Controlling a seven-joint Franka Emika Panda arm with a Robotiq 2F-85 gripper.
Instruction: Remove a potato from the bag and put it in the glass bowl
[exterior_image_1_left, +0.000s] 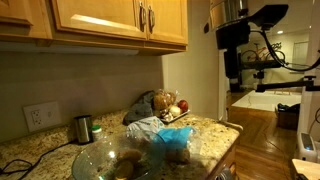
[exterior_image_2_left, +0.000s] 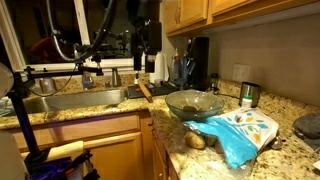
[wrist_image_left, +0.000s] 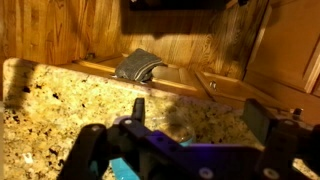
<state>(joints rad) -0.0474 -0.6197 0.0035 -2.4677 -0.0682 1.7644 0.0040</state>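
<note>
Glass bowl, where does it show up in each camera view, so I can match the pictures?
Exterior view: glass bowl at the bottom edge, left of centre.
Exterior view: glass bowl just right of centre.
Wrist view: partly in it, at the bottom centre.
Shared landmark: the blue bag lying beside it in both exterior views.

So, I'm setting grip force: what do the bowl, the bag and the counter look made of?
Bowl: clear glass, glossy; you can see through its wall. Bag: probably thin plastic film, printed blue and white, crumpled with a sheen. Counter: speckled polished stone, likely granite, catching the light.
</note>
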